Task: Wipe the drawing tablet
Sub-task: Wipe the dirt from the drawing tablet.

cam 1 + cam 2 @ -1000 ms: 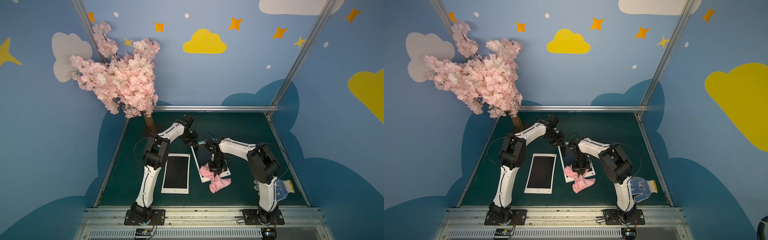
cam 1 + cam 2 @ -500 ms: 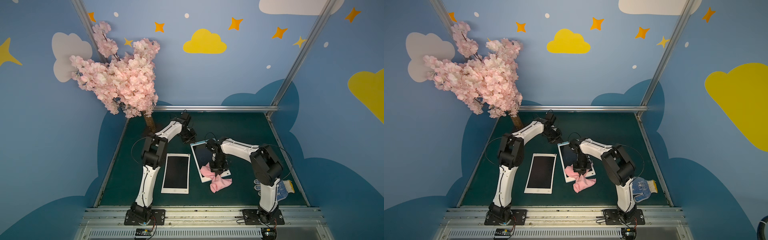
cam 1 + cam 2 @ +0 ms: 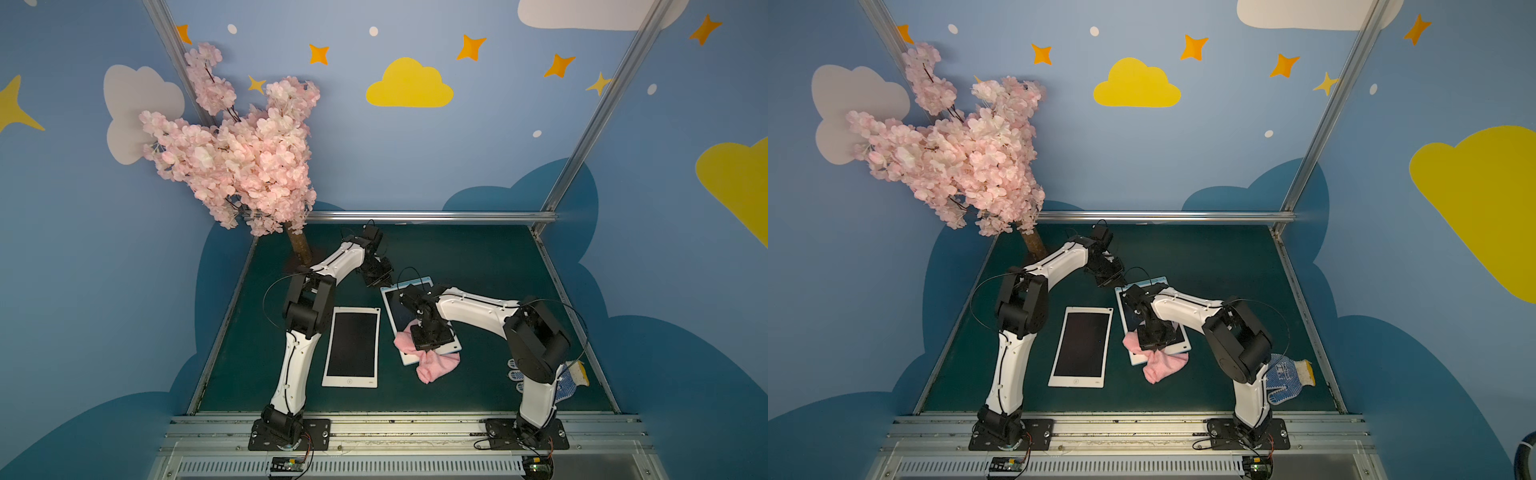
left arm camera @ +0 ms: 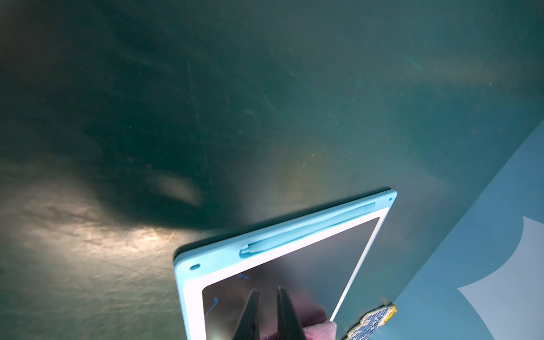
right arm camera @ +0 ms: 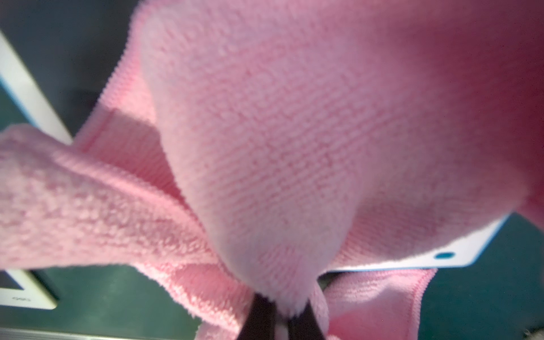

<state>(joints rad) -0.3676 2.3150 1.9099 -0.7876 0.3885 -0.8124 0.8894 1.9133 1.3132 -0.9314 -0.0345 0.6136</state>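
Two tablets lie flat on the green bench [image 3: 478,257], side by side and apart. At the far left corner stands a pink blossom tree [image 3: 237,166]. The left end effector [image 3: 376,279] hangs over the far end of the blue-framed drawing tablet [image 3: 393,311]. In the left wrist view its fingers [image 4: 254,306] are almost clenched, with a thin slit between them and nothing in it. A white tablet [image 3: 352,345] with a dark screen lies just right of the left arm. Next comes the drawing tablet, angled, with a blue stylus [image 4: 309,232] clipped along its far edge. The right end effector [image 3: 428,341] is clamped on a pink cloth [image 3: 436,363]. The cloth is pressed onto the tablet's near half and spills over its near edge onto the bench. A blue-and-white glove [image 3: 1285,374] lies beside the right arm's base.
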